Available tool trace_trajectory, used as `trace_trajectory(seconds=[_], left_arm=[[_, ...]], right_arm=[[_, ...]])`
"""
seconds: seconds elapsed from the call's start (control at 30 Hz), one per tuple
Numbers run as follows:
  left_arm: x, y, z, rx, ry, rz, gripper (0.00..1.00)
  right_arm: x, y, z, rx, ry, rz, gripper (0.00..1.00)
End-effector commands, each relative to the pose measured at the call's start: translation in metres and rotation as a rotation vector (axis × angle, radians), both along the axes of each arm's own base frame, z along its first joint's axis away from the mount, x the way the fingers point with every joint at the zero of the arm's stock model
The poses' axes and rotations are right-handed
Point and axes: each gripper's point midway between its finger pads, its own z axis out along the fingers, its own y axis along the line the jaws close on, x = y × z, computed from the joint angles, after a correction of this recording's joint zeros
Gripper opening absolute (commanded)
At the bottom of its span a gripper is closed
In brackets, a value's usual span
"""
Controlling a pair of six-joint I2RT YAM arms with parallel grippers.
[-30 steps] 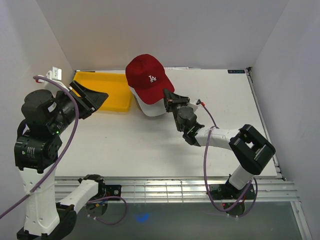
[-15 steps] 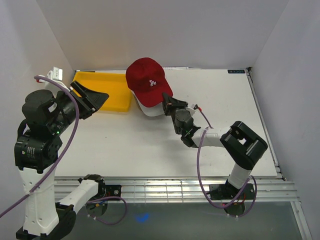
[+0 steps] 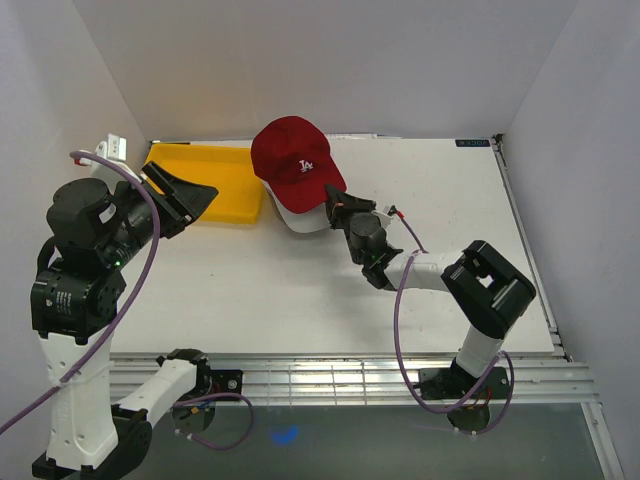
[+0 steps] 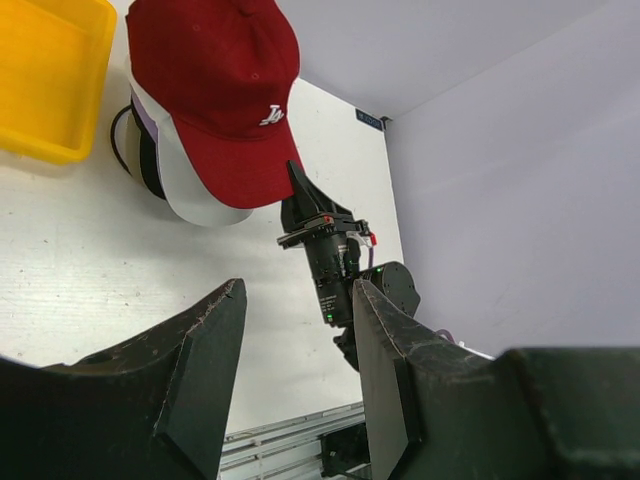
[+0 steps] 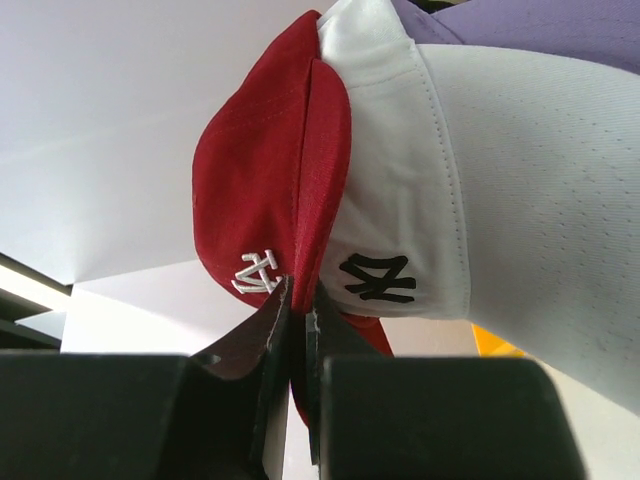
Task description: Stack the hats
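Note:
A red cap (image 3: 295, 153) with a white LA logo sits on top of the hat stack at the back of the table. Under it a white cap (image 3: 300, 217) shows; its dark NY logo shows in the right wrist view (image 5: 378, 279). Lavender (image 5: 520, 30) and black (image 4: 150, 165) layers show beneath. My right gripper (image 3: 333, 198) is shut on the red cap's brim (image 5: 320, 180). My left gripper (image 3: 190, 197) is open and empty, raised at the left, apart from the stack. The red cap also shows in the left wrist view (image 4: 215, 80). The beige cap is hidden.
A flat yellow tray (image 3: 215, 180) lies left of the stack against the back wall. White walls close the table on the left, back and right. An aluminium rail (image 3: 340, 380) runs along the near edge by the arm bases.
My right gripper has moved slightly down with the red cap's brim in it, settling the red cap over the white one. The left arm has not moved.

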Motion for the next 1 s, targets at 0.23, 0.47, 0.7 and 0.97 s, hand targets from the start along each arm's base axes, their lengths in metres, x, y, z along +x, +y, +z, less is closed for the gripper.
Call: trace_trajectory(seconds=[0.23,0.47,0.7,0.97], left_arm=[[0.001,0.002,0.0,0.013,-0.007,0.009,0.57],[0.002,0.002,-0.004,0.014,0.001,0.008,0.57],[0.003,0.001,-0.006,0.015,0.009,0.008,0.57],[0.004,0.001,-0.009,0.015,0.017,0.01,0.57]], right_arm=[[0.002,0.01,-0.06,-0.163,0.136,0.052,0.08],[-0.006,0.006,-0.091,-0.191,0.204,0.063,0.08],[-0.012,-0.003,-0.113,-0.199,0.252,0.059,0.08],[-0.019,-0.008,-0.134,-0.207,0.291,0.061,0.08]])
